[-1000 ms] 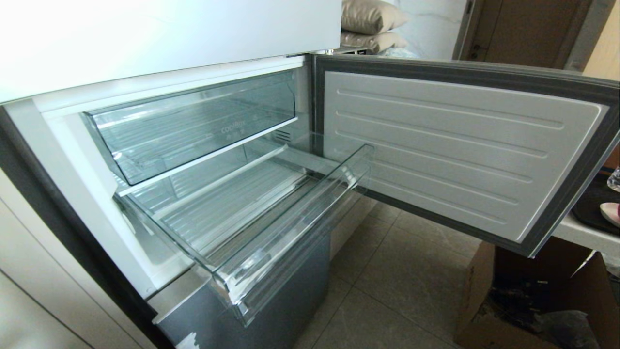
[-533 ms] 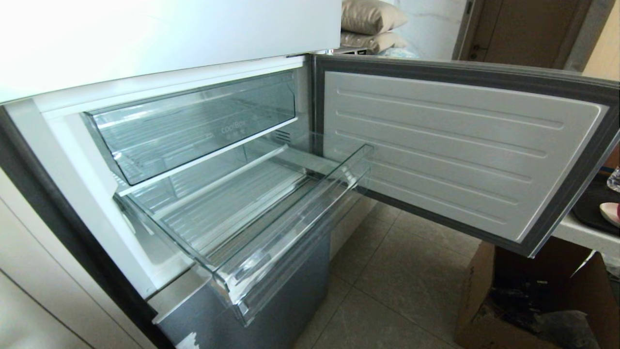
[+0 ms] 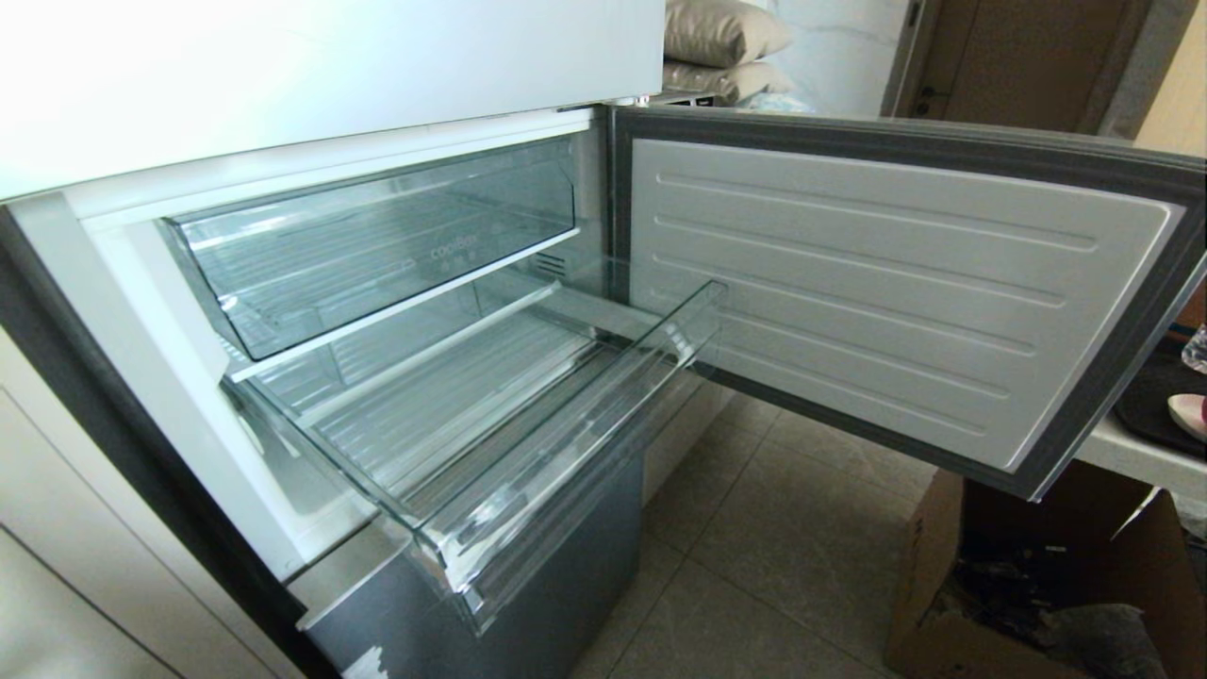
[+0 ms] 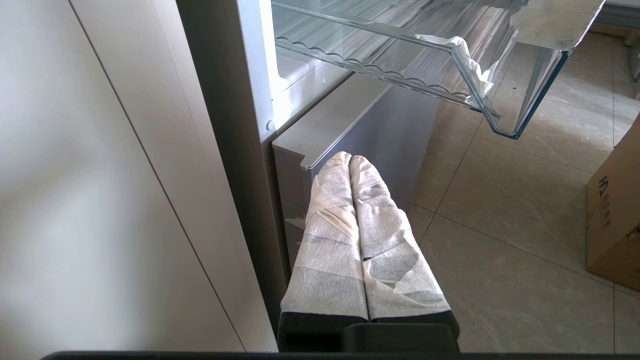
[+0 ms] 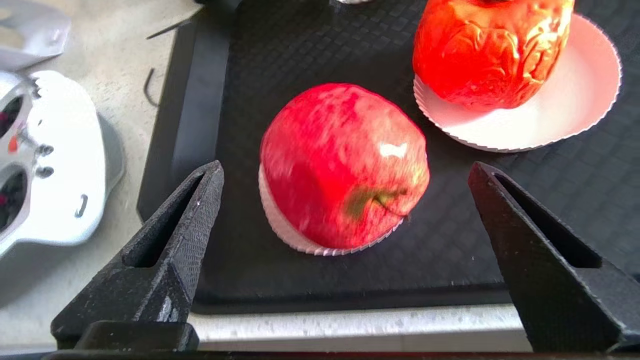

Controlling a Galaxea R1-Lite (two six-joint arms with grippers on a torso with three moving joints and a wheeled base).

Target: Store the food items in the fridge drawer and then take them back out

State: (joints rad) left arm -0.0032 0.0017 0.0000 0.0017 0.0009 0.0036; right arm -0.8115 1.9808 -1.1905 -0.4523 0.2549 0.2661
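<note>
The fridge drawer (image 3: 566, 471), wide, shallow and clear, stands pulled out, and nothing shows inside it. Its taped front corner (image 4: 475, 75) hangs above my left gripper (image 4: 350, 159), which is shut, wrapped in white tape and parked low beside the fridge's grey lower panel. A glossy red apple (image 5: 330, 150) sits in a white paper cup on a black tray (image 5: 310, 280). My right gripper (image 5: 345, 167) is open, with one finger on either side of the apple and not touching it. A second, embossed red-orange fruit (image 5: 490, 50) rests on a white paper plate behind. Neither arm shows in the head view.
Above the drawer sits a deeper clear drawer with faint lettering (image 3: 377, 245). The fridge door (image 3: 896, 302) is swung wide to the right. A cardboard box (image 3: 1037, 585) stands on the tiled floor below it. A white controller-like device (image 5: 50, 165) lies on the counter beside the tray.
</note>
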